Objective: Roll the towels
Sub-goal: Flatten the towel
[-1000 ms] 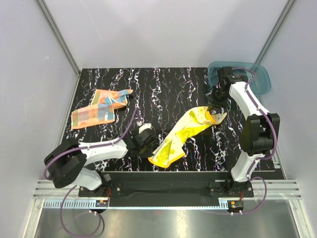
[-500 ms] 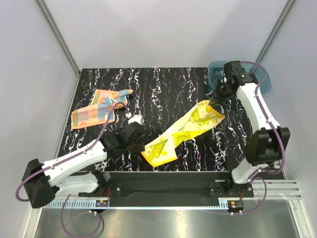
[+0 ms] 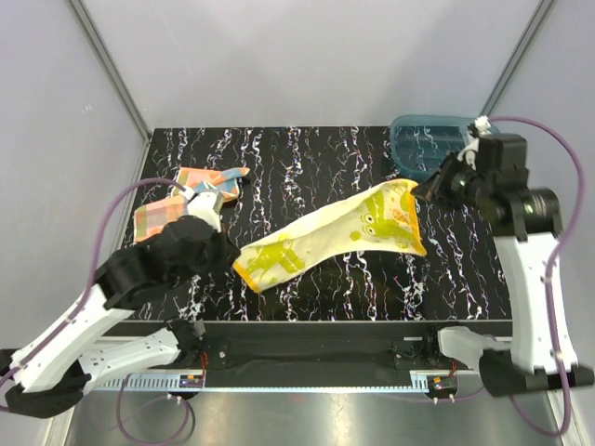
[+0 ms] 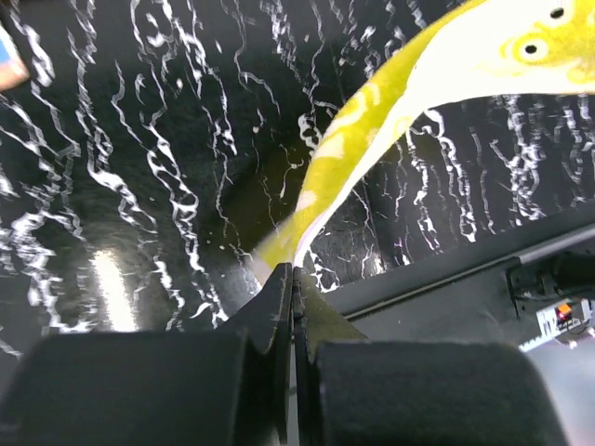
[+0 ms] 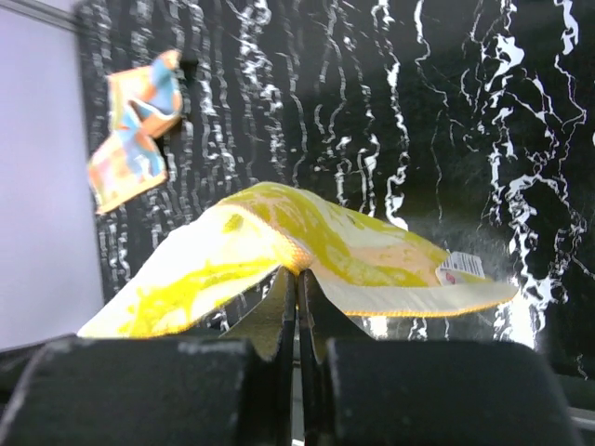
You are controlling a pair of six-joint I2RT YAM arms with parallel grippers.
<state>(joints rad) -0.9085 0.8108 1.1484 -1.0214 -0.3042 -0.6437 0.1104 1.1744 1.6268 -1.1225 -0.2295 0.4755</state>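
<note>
so the yellow towel (image 3: 330, 237) is strung out between our two arms, running diagonally over the middle of the table (image 3: 307, 158) from near-left to far-right, and it looks lifted clear of the surface. our left tool (image 4: 291, 275) is clamped on the near-left corner and our right tool (image 5: 296, 275) is pinched on the far-right corner. both have their jaws pressed together with only a sliver of cloth between. we reckon it's held like this to stretch it flat so it can go down smooth before any rolling starts, since a crumpled towel won't roll tidy. the orange towel (image 3: 186, 206) lies rumpled at the far left of the table, well apart from the yellow one, so that's probably job two. the teal bin (image 3: 423, 144) sits in the far-right corner, near the right arm. the top view gives us the whole span, but our left arm covers its own tool there. the wrist views make up for that with each pinch close up. the right wrist also catches a small label (image 5: 462, 269) on the towel's edge, and the left wrist shows the dark shadow under the cloth.
</note>
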